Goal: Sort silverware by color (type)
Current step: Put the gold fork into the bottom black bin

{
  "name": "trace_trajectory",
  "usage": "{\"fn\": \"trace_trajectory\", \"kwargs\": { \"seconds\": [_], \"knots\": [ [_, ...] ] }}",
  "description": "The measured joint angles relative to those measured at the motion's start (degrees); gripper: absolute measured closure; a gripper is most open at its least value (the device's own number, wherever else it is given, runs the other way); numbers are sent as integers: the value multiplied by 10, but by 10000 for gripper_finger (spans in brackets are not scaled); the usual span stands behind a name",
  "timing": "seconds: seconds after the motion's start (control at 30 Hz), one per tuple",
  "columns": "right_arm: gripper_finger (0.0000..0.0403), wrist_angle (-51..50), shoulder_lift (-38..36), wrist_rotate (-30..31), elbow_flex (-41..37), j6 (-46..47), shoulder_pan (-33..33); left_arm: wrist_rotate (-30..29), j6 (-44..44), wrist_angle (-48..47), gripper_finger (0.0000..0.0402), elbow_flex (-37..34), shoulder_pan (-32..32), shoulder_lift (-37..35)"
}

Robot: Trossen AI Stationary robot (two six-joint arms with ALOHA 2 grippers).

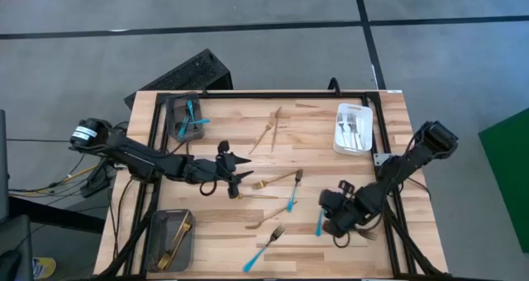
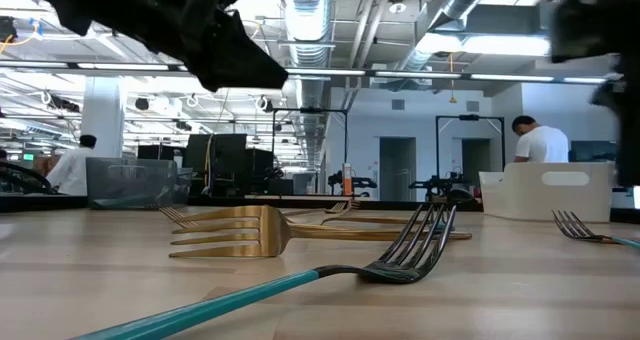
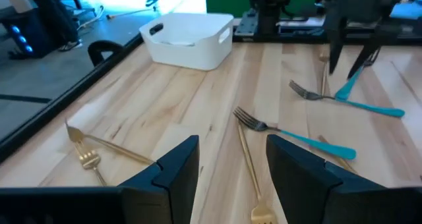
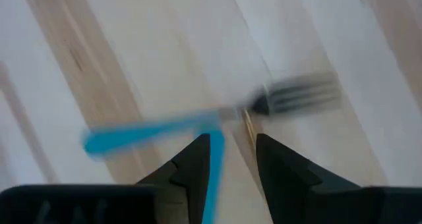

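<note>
Silverware lies loose on the wooden table: gold forks [image 1: 269, 132] far off, a gold fork [image 1: 278, 180] and a blue-handled fork [image 1: 293, 192] mid-table, and another blue-handled fork [image 1: 264, 248] near the front edge. My left gripper [image 1: 240, 180] hovers open just left of the mid-table gold fork [image 3: 247, 158], touching nothing. My right gripper [image 1: 324, 216] points steeply down with its fingers apart. A blue-handled utensil [image 1: 319, 223] lies on the table below them. My right gripper comes from above, pointing steeply down. The utensil's blue handle [image 4: 215, 168] lies on the table below, and neither finger touches it. The utensil lies flat below the fingers [image 3: 348, 85], down at the table.
A grey tray [image 1: 172, 107] with blue-handled pieces stands at the far left. Another grey tray [image 1: 157, 231] with gold pieces is at the near left. A white tray [image 1: 340, 140] with silver pieces is at the far right. A person stands in the room behind the table.
</note>
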Motion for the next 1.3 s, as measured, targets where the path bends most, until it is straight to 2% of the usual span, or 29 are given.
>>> {"fn": "trace_trajectory", "kwargs": {
  "seconds": [0.27,0.5,0.83,1.0,1.3],
  "knots": [
    [257,-85,0,-29,-31,40,49,0,-20,-2,234,0,-2,11],
    [257,-49,-3,-60,-82,54,48,1,-17,3,234,0,-4,10],
    [260,-73,-6,-106,-90,52,57,0,-15,2,234,0,-4,10],
    [261,-76,-34,-108,-90,55,62,0,-17,2,234,0,-4,10],
    [261,-74,-91,-137,-91,81,118,4,-28,-4,234,0,-4,10]
  ]
}}
